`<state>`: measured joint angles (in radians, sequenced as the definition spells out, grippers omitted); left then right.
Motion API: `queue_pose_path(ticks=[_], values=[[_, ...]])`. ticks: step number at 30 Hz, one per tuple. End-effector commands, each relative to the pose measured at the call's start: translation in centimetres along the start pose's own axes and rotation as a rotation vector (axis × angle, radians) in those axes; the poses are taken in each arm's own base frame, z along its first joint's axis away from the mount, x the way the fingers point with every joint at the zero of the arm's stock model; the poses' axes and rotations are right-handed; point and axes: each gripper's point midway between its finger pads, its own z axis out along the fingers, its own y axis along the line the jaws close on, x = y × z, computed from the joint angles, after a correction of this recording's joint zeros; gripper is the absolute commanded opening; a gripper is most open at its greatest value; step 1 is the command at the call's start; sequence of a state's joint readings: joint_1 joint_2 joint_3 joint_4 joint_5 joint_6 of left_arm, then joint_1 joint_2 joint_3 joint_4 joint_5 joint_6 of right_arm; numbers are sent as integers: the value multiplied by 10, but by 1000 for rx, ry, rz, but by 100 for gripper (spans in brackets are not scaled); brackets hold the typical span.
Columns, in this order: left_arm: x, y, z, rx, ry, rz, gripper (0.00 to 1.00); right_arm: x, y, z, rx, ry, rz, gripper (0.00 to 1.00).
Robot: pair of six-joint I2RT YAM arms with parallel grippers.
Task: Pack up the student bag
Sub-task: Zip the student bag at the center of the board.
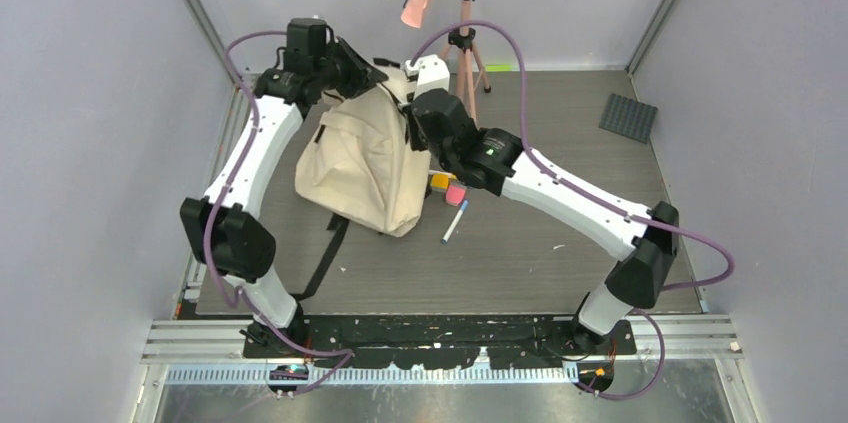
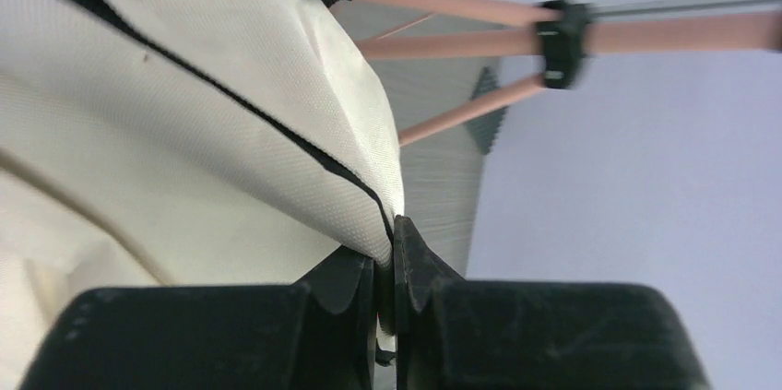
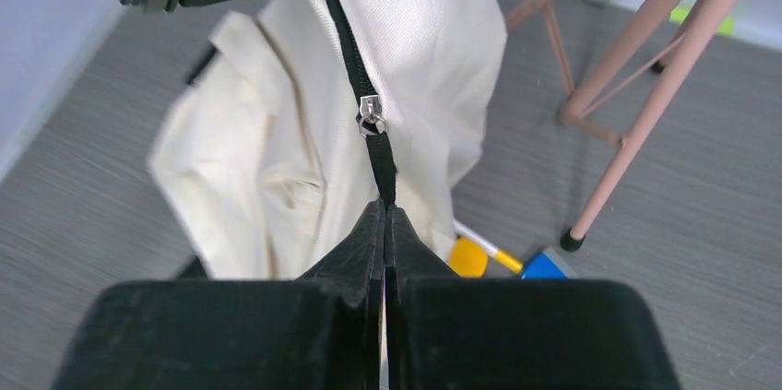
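Student bag [image 1: 355,163] half hides small coloured items [image 1: 452,191].

Cream student bag [image 1: 355,163], black zip [image 3: 346,40]; pink tripod [image 3: 666,86]; grey striped table [image 1: 520,253]; yellow block [image 3: 468,258]; blue block [image 3: 544,267].

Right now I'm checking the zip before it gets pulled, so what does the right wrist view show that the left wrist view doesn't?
Only the right wrist view shows the silver zip pull, the right gripper shut on the black zip below it, and a yellow item and a blue item on the table.

Only the left wrist view shows the left gripper pinching the bag's edge close up, and the tripod's black clamp.

Both show the beige bag and the pink tripod legs.
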<state>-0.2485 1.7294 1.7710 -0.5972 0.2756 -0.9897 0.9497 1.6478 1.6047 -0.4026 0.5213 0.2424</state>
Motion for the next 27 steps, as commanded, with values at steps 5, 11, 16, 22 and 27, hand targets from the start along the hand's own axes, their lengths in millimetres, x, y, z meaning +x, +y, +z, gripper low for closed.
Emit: queue_pose_path(ticks=[5, 11, 16, 22, 27], values=[[-106, -162, -157, 520, -504, 130, 0, 6, -9, -18, 30, 43, -103, 1], [-108, -168, -166, 532, -517, 144, 0, 78, -36, 10, 194, 140, -198, 1], [-110, -166, -169, 503, -538, 183, 0, 72, -58, 5, 307, 107, -226, 1], [-93, -159, -158, 507, -467, 242, 0, 8, -14, -22, 11, -32, -64, 1], [-71, -161, -157, 562, -381, 347, 0, -23, 4, -36, -128, -52, -47, 38]])
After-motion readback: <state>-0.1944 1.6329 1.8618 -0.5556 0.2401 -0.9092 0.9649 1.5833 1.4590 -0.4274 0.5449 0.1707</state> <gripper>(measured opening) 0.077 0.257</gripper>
